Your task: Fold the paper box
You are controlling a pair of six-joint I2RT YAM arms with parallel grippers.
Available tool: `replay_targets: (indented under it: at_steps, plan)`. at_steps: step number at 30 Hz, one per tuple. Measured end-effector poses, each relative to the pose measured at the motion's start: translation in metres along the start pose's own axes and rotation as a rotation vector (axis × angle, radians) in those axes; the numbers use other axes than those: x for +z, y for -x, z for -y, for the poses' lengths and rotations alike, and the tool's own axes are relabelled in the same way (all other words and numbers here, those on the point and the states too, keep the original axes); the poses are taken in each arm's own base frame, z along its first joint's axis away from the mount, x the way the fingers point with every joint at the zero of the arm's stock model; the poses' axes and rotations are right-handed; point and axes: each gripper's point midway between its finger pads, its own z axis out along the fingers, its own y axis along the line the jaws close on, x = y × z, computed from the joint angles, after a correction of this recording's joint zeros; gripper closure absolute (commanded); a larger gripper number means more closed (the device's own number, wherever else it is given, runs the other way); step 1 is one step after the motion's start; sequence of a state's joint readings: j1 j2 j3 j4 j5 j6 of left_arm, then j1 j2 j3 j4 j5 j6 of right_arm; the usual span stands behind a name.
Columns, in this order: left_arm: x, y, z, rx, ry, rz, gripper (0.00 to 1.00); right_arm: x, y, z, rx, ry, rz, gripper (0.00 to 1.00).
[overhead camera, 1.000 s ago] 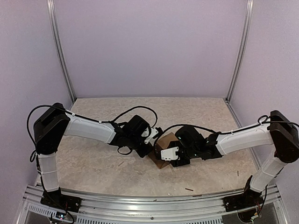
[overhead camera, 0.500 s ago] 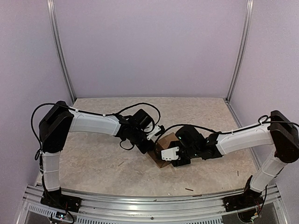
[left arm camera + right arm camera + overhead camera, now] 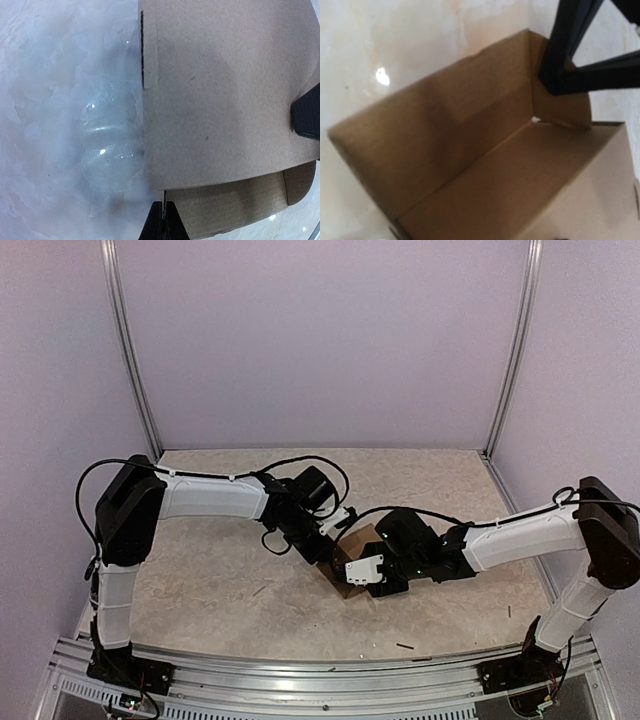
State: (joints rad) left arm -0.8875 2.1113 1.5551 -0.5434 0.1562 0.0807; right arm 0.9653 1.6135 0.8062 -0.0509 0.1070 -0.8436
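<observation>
From above, the paper box [image 3: 348, 568] sits on the table [image 3: 200, 590] between the arms, with the left gripper [image 3: 330, 546] at its far-left corner and the right gripper [image 3: 368, 572] over its near-right side. Left wrist: its fingertips [image 3: 162, 225] are pressed together at the box's edge, and a dark finger [image 3: 306, 117] (the right arm's) lies against the outer panel. Right wrist: the box stands open, bare cardboard inside, and the closed left tips touch its rounded flap [image 3: 572, 107]. I cannot tell whether the right gripper clamps the box

L arm [image 3: 215, 498] swung inward; L gripper [image 3: 326, 552] edged rearward by paper box [image 3: 347, 575].
</observation>
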Motion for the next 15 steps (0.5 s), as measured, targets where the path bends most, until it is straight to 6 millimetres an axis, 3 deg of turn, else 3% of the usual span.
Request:
replay_targets:
  at_steps: [15]
  plan:
    - [0.0013,0.0068,-0.0021,-0.057,-0.049,-0.108,1.00,-0.0002,-0.0018,0.0007,-0.005,-0.005,-0.010,0.37]
